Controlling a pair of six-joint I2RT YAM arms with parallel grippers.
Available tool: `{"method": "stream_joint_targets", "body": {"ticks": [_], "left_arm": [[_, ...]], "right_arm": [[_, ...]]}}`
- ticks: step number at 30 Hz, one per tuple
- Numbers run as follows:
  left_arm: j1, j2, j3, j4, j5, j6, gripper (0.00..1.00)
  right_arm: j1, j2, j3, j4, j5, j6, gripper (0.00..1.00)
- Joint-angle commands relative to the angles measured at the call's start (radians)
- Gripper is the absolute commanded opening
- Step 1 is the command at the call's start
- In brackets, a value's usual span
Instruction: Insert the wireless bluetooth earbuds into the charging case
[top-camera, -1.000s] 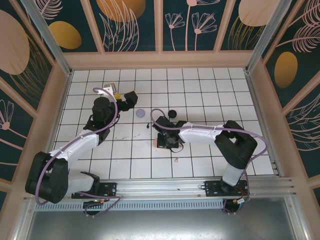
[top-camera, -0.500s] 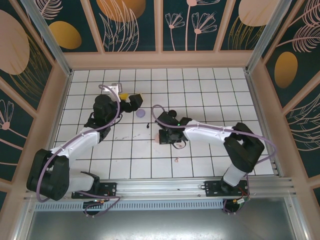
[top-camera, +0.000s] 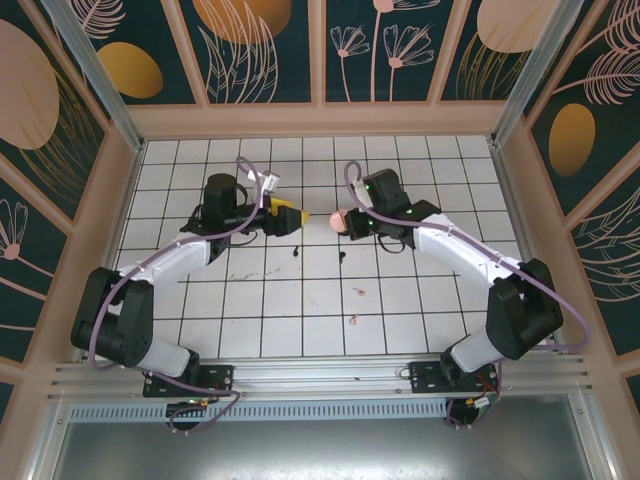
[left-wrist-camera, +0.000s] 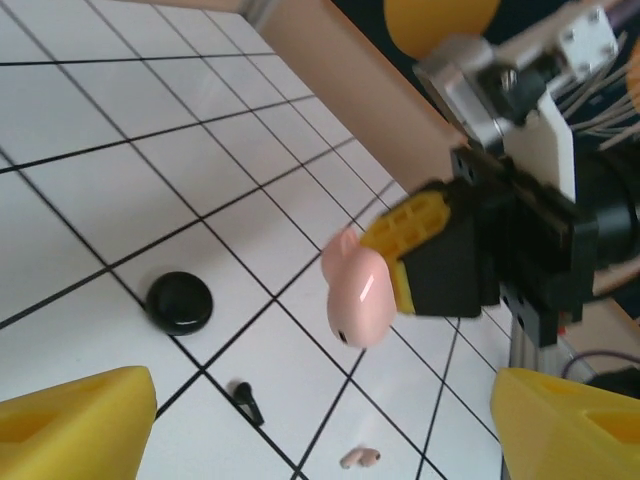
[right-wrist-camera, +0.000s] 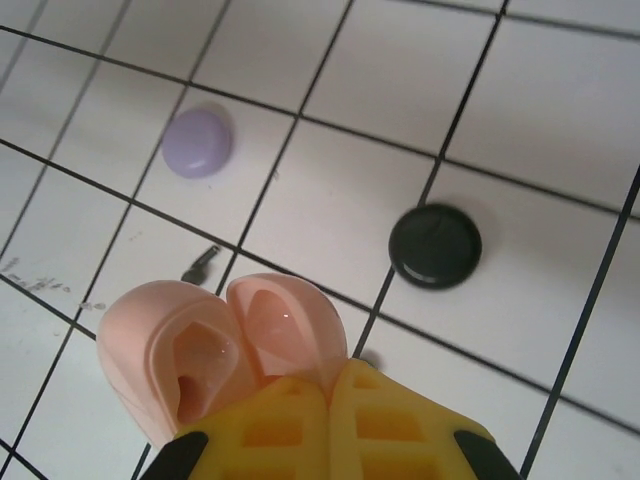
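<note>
Squarely in the right gripper (right-wrist-camera: 330, 400), open pink charging case (right-wrist-camera: 215, 345).

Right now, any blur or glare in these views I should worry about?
Left wrist: own fingers out of focus, a glare spot on the pink case. Right wrist: pink case close to the lens, slightly soft; tiles and black case sharp. Top external: even light, sharp, faint shadows.

A lab-style robot test cell: a white tabletop ruled in black grid lines (top-camera: 420, 310), boxed in by dark teal panels printed with pale flowers (top-camera: 380, 60), framed in tan beams (top-camera: 320, 118); a silver aluminium rail (top-camera: 330, 385) with bolted black base plates (top-camera: 205, 380) lines its near edge.
</note>
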Motion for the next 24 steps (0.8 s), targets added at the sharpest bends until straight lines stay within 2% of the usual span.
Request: {"method": "stream_joint_targets", "body": {"ticks": [1, 7, 10, 24], "left_arm": [[0.005, 0.04, 0.08, -0.153, 0.139, 0.118, 0.81], [0.001, 0.131, 0.206, -0.352, 0.194, 0.252, 0.69], [-0.009, 0.173, 0.262, -0.434, 0.21, 0.314, 0.66], [-0.054, 0.324, 0.474, -0.724, 0.251, 0.509, 0.65]], "right_arm": [[-0.016, 0.008, 0.055, 0.007, -0.124, -0.162, 0.0], [-0.043, 0.057, 0.107, -0.049, -0.173, -0.255, 0.0], [-0.044, 0.063, 0.11, -0.05, -0.194, -0.272, 0.0], [-0.027, 0.083, 0.112, -0.058, -0.256, -0.292, 0.0]]}}
